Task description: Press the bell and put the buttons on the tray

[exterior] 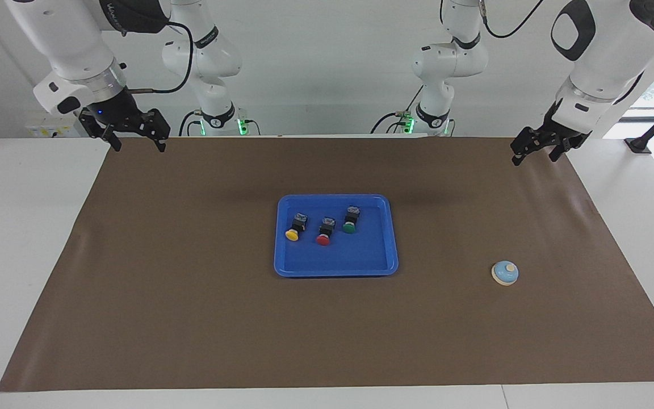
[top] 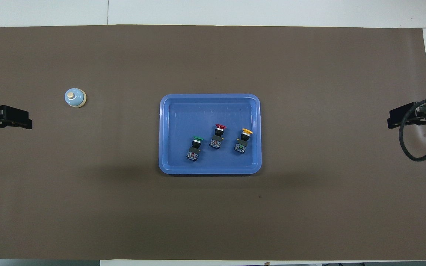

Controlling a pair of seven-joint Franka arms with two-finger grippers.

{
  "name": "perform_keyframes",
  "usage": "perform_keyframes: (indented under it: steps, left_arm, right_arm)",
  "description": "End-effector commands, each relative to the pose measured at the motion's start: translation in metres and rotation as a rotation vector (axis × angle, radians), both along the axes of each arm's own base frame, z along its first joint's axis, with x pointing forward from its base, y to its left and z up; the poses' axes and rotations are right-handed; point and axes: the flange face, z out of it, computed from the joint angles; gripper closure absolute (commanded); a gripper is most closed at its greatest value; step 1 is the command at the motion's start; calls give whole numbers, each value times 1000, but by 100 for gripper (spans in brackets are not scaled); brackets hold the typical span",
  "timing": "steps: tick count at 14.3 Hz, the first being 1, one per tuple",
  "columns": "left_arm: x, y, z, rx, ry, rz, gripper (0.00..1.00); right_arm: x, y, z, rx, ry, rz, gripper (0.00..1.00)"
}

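The blue tray (exterior: 364, 258) lies mid-mat. Three buttons lie on their sides in it: yellow (exterior: 292, 230), red (exterior: 324, 234) and green (exterior: 350, 222). From overhead the tray (top: 183, 114) holds them in its half nearer the robots: green (top: 195, 147), red (top: 217, 136), yellow (top: 243, 140). The light-blue bell (exterior: 504, 273) (top: 75, 98) stands alone toward the left arm's end. My left gripper (exterior: 533, 159) hangs open and empty over the mat's edge at that end, well apart from the bell. My right gripper (exterior: 138, 147) waits open over the mat's edge at its own end.
A brown mat (exterior: 191, 312) covers most of the white table (exterior: 20, 227). Nothing else lies on it besides the tray and bell. A black cable (top: 416, 155) loops from the right wrist.
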Motion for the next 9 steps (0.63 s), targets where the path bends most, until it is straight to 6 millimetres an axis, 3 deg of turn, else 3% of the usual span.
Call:
perform_keyframes:
  steps: [1,9]
  left_arm:
    - [5,-6,-6,3,18,-11,0]
    - [4,-13,-4,0,19,-24,0]
  right_arm:
    - [-8,-2,1,14,7,27,0]
    - [-8,-1,1,14,7,28,0]
